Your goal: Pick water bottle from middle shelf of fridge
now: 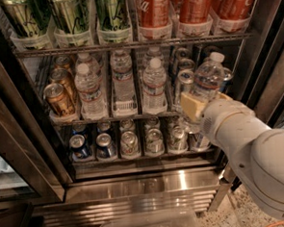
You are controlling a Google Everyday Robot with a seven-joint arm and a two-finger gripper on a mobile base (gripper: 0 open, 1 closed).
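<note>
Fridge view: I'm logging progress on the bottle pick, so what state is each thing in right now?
water bottle: capped, tilted, gripped in front of the middle shelf's right end.
tool: shut on the water bottle, at the right of the fridge opening.
middle shelf: stocked with upright capped bottles and cans.
fridge: open.

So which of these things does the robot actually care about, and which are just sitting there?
Part of the job: the water bottle, clamped in the gripper at the right end of the middle shelf; the fridge.

Just sitting there: other water bottles, gold cans, green cans, red cans, bottom cans.
</note>
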